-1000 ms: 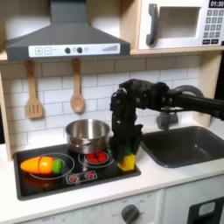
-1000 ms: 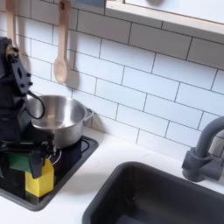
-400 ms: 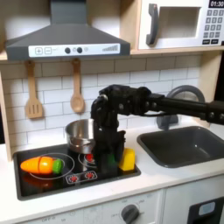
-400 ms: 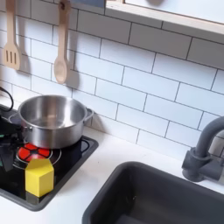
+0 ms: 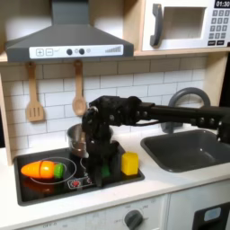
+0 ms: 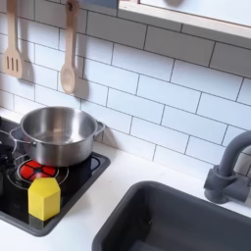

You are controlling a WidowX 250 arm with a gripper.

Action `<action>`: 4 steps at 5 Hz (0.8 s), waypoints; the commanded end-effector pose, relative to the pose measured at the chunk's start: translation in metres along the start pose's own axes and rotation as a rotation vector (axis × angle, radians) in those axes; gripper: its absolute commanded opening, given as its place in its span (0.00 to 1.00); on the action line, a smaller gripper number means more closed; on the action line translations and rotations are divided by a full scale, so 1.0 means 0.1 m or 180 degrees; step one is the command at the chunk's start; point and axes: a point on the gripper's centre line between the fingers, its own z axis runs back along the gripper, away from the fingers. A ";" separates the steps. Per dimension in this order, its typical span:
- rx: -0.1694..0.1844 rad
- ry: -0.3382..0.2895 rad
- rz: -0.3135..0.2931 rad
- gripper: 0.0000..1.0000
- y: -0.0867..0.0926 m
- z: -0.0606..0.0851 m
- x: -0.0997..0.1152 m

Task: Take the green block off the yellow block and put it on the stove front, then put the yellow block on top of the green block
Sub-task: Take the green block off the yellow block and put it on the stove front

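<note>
My pincer over the front of the black toy cooktop (image 5: pixel 36 187), green block in its grip.

In the first exterior view my pincer (image 5: pixel 107 171) points down near the cooktop's front edge, closed on the small bright green block (image 5: pixel 107 168). The plain yellow block (image 5: pixel 130 163) stands on the cooktop's front right corner, just beside my pincer and nothing on top of it. The second exterior view shows the yellow block (image 6: pixel 43 197) in front of the steel pot (image 6: pixel 56 133).
</note>
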 end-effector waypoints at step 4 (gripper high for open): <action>0.0155 -0.0019 -0.0001 0.00 0.08 -0.19 0.17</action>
